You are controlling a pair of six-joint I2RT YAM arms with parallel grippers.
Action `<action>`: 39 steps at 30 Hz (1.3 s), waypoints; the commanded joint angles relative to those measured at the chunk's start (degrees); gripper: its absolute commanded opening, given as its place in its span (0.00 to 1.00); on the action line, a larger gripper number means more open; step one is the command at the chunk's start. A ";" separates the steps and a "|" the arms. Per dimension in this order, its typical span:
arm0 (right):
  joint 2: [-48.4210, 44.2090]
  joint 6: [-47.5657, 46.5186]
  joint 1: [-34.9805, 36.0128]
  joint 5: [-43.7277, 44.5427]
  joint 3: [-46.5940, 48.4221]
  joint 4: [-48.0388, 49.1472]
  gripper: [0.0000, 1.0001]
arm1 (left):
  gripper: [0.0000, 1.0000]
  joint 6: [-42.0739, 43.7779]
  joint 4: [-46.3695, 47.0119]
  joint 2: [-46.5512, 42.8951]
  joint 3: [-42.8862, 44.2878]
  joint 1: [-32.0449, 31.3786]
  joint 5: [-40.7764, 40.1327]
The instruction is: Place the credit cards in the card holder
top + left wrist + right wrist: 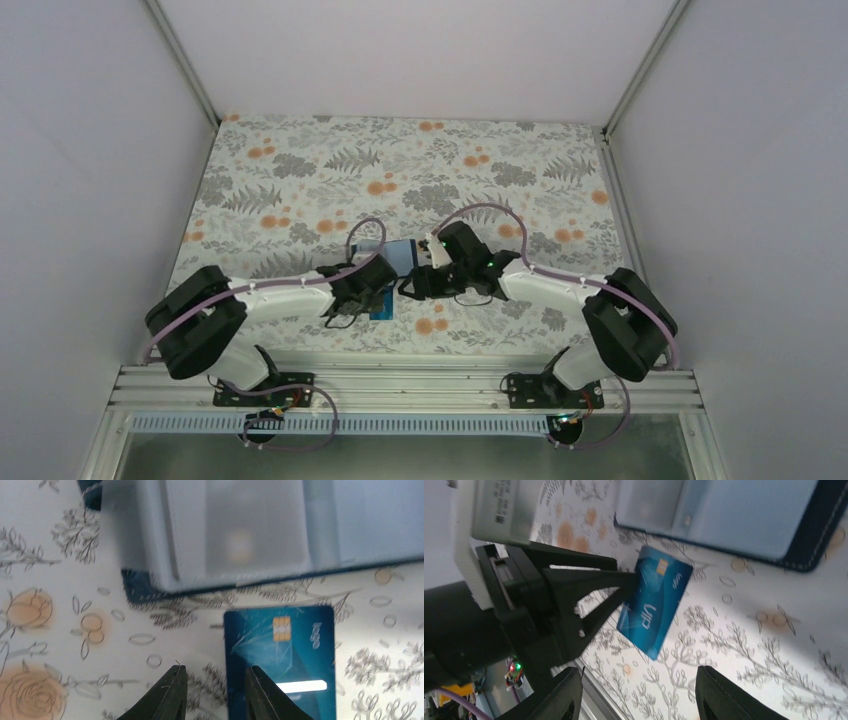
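Since the teal-blue card (280, 655) lies on the worktop (50, 555) just beside the open card holder (260, 530), chip end toward it, the left pincer (215, 669), slightly spread at the card's end away from the holder and pinching nothing, should grip squarely and feed it straight. The right pincer (639, 672), spread wide and empty near the holder, could steady it.

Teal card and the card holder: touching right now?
Apart. Left wrist view shows a strip of flowered tablecloth between the teal card and the edge of the card holder.
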 commanded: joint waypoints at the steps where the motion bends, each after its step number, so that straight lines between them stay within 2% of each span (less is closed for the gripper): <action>1: 2.38 -2.24 -0.54 1.49 3.65 1.17 0.59 | 0.32 1.14 -0.42 3.68 4.15 1.10 -3.27; 12: 4.02 -3.00 -1.33 0.40 2.26 1.78 0.58 | 0.33 3.97 0.35 11.98 10.65 4.22 -3.03; 18: 3.33 -3.35 -1.60 0.09 1.92 0.86 0.57 | 0.32 4.49 -0.43 13.86 10.72 3.78 -1.16; 28: -2.63 -1.93 -1.29 -1.59 -3.38 -1.13 0.59 | 0.31 3.80 -3.51 12.50 6.12 -2.29 3.20; 39: -10.49 0.77 -0.45 -1.91 -10.48 -2.89 0.60 | 0.31 -0.73 -8.64 12.95 5.18 -8.63 3.70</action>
